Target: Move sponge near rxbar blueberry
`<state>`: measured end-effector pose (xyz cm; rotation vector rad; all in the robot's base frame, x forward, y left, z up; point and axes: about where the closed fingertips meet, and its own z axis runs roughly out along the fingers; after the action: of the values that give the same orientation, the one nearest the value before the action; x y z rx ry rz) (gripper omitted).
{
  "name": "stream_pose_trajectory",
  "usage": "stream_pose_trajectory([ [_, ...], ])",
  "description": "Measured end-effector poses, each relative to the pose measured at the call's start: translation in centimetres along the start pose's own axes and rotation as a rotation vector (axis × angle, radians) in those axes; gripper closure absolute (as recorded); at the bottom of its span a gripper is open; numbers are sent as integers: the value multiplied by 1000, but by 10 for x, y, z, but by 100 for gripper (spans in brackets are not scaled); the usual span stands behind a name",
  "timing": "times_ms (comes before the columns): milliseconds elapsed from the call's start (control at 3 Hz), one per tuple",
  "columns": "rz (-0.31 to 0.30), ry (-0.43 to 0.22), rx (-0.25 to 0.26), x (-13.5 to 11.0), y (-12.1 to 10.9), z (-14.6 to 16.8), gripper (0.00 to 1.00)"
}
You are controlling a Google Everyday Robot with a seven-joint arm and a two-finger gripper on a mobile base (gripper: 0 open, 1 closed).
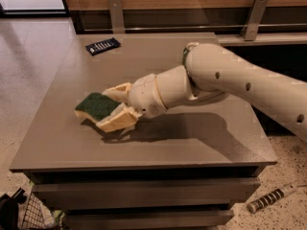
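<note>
— Where's the sponge (94,104)?
— Near the table's (216,145) front left, with a shadow just beneath it.
— And the gripper (106,110)?
— Right there, its two fingers closed against the sponge's sides, gripping it.
— Farther back?
— A green can (184,56), mostly hidden behind the arm. The rxbar (102,46) lies flat at the far left corner, well apart from the sponge.

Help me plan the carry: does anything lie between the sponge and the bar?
Nothing visible does. The gripper holds the sponge at the front left of the table; the bar lies near the far left corner, only bare surface between them. The can stands off to the right.
</note>
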<state>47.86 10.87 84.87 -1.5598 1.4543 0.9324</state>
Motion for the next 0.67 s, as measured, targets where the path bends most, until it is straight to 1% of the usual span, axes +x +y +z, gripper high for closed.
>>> stream_pose_trajectory([
  [333,85,47,24,-21,-62,-46,100],
  [667,137,43,35,-35,-106,-65,100],
])
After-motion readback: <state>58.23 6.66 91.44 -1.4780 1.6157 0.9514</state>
